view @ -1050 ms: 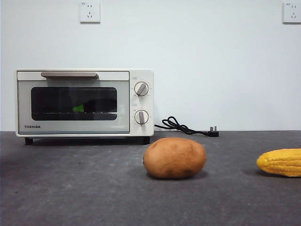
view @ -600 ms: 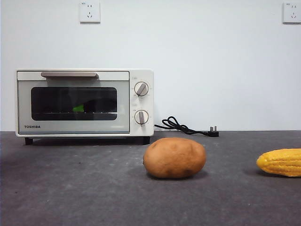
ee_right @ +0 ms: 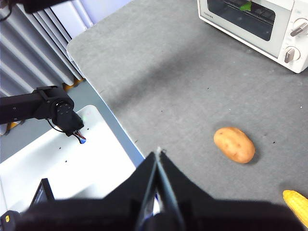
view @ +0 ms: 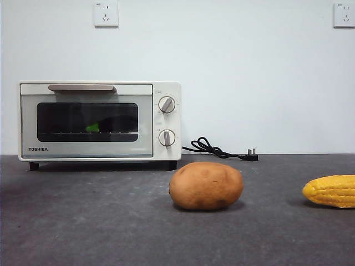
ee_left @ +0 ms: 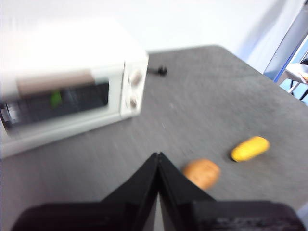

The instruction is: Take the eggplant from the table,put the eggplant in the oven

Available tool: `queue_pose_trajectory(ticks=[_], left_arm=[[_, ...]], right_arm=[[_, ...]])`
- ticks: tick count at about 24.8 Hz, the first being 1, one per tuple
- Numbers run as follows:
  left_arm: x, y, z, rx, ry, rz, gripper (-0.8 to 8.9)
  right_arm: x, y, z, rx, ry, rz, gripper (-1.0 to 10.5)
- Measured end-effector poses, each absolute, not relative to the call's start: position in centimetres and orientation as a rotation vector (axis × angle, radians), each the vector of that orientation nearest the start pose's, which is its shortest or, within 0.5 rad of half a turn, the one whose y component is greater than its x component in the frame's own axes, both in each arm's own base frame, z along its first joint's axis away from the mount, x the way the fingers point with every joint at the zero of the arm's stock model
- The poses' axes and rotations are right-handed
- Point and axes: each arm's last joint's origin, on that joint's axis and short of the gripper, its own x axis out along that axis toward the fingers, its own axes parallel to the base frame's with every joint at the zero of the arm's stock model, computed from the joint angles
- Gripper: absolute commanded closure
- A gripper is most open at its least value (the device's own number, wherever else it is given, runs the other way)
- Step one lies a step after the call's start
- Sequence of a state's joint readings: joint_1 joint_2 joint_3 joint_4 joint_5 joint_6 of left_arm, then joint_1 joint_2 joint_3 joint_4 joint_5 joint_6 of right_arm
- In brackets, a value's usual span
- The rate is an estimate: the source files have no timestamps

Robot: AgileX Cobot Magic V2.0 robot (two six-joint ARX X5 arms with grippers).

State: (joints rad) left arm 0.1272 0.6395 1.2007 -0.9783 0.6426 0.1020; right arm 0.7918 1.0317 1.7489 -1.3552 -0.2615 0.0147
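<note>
Behind the glass door of the oven (view: 100,121), the eggplant (view: 111,125) lies on the wire rack, green stem end toward the handle side; the door appears closed. Judged a light, rigid, smooth toy, it is best gripped across its slim mid-body. Both the left pincer (ee_left: 158,159) and right pincer (ee_right: 158,155) are closed, empty, raised above the bench (view: 83,221), away from the potato (view: 206,185).

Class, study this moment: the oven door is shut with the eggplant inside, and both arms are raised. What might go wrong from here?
1. The eggplant shows only dimly through the oven glass; it may sit poorly on the rack.
2. The potato and corn lie loose on the table; a descending arm might knock them.
3. The left gripper view is blurred, hindering any check.
</note>
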Motion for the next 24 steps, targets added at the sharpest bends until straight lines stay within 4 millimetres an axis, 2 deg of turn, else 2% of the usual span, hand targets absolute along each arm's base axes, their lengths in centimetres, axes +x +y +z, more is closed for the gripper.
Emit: queue_pose_trajectory(ticks=[6,11,14,16,19,24], left_arm=[[7.0,-0.9,42.3,0.256,0.107,-0.532,8.17],[5.0,-1.1,43.3,0.508,-0.127,-0.496,8.18],[4.1,-1.2,43.0,0.595,-0.275,-0.457,8.18],[4.4,-1.2,42.0,0.623,-0.338,-0.438,8.18],[5.6,-1.0,39.3,0.628,-0.374,-0.426,8.18],[7.2,-0.6,33.2,0.529,-0.282,-0.375,8.18]], right_arm=[[7.0,8.1,47.9,-0.163,0.652,1.008,9.5],[7.0,8.1,47.9,-0.163,0.651,1.007,9.5],[7.0,8.1,47.9,-0.163,0.651,1.007,9.5],[7.0,8.1,47.9,-0.164,0.651,1.007,9.5],[7.0,8.1,47.9,-0.164,0.651,1.006,9.5],[7.1,8.1,47.9,-0.168,0.651,0.995,9.5]])
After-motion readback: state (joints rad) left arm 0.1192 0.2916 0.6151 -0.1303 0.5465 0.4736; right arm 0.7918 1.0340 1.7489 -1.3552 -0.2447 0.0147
